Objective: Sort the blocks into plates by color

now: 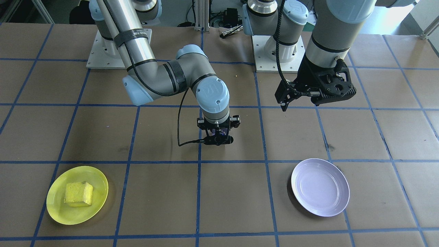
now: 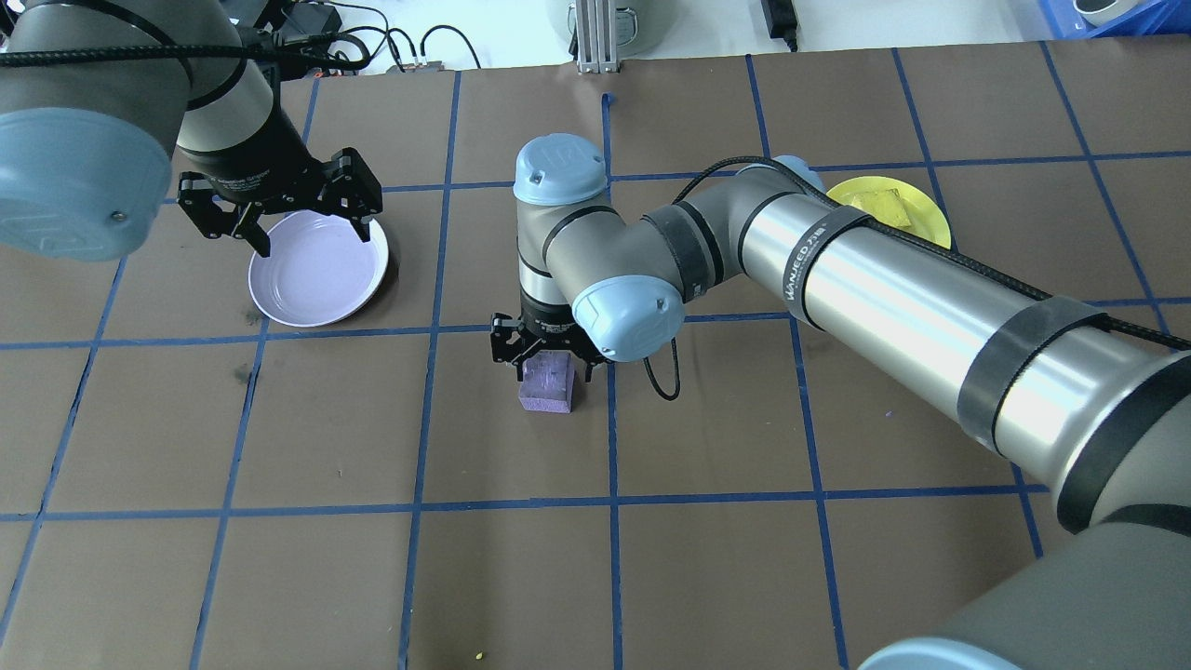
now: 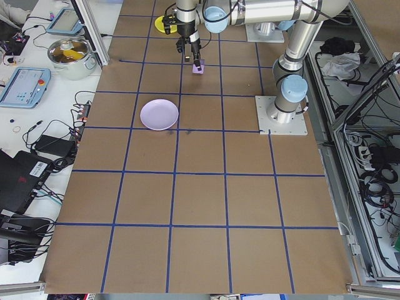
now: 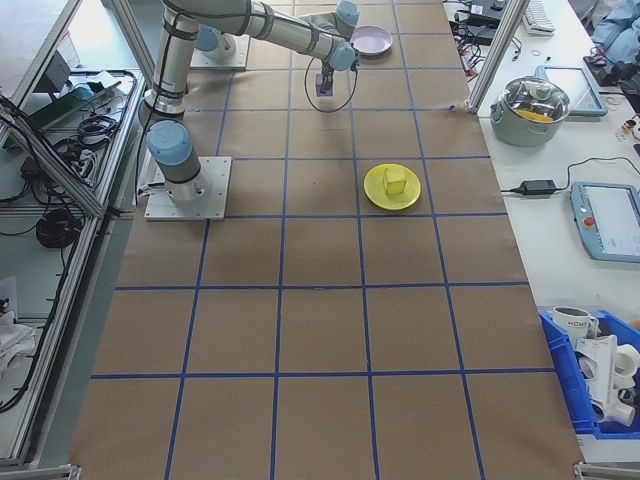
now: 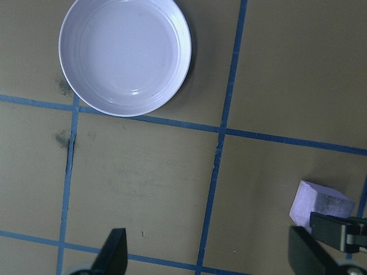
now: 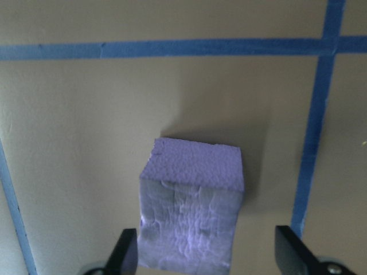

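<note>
Brown gridded surface [image 2: 326,558] | right gripper [image 2: 550,361] spread wide, straddling purple block [image 2: 546,383] mid-surface, pads apart from it; left gripper [image 2: 279,200] spread, raised beside lavender plate [image 2: 318,270]; yellow block [image 1: 79,193] lies in yellow plate [image 1: 56,209]

At twelve o'clock we see the far arm's gripper [image 3: 194,57] hanging over a purple block [image 3: 199,68]. The lavender plate [image 3: 159,114] lies near centre, toward eleven; the yellow plate [image 3: 161,25] peeks out beyond.
</note>
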Robot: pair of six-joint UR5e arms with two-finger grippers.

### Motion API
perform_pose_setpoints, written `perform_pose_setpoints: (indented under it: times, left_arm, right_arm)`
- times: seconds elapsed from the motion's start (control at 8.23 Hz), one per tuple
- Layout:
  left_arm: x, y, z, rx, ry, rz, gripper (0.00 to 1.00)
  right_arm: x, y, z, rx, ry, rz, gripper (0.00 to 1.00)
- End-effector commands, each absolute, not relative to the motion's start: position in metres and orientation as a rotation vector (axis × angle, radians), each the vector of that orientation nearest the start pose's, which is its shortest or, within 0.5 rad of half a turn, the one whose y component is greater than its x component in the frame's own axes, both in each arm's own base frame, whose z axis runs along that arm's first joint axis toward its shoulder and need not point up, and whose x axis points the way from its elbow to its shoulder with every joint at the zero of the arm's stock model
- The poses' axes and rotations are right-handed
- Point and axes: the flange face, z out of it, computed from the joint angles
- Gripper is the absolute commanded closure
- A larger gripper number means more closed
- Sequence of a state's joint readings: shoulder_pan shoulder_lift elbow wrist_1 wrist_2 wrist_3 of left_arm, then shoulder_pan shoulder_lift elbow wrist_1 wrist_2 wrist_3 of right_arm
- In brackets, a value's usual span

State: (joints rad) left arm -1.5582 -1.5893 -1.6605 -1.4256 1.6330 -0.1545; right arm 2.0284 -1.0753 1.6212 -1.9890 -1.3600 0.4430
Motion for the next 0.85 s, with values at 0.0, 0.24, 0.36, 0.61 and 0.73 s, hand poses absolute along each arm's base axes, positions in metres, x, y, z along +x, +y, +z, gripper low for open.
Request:
perform_pose_setpoints:
  times: [0.0, 0.24, 0.36, 0.61, 0.73]
  left_arm:
    - [-0.128, -0.501, 0.448, -0.248, 3.077, -0.059, 0.00]
    - [-0.155, -0.494, 0.444, -0.203, 3.148, -0.025, 0.00]
    - [-0.180, -0.488, 0.428, -0.191, 3.180, 0.020, 0.00]
    - [-0.217, -0.480, 0.383, -0.063, 3.171, 0.165, 0.00]
    - [-0.238, -0.475, 0.369, 0.005, 3.168, 0.176, 0.00]
  right_arm:
    - [0.334, -0.525, 0.272, 0.080, 2.975, 0.351, 0.00]
    - [0.234, -0.530, 0.334, 0.256, 2.971, 0.424, 0.00]
    - [0.185, -0.531, 0.366, 0.318, 3.042, 0.343, 0.00]
    - [0.137, -0.516, 0.410, 0.277, 3.135, 0.275, 0.00]
    - [0.138, -0.503, 0.443, 0.284, 3.132, 0.167, 0.00]
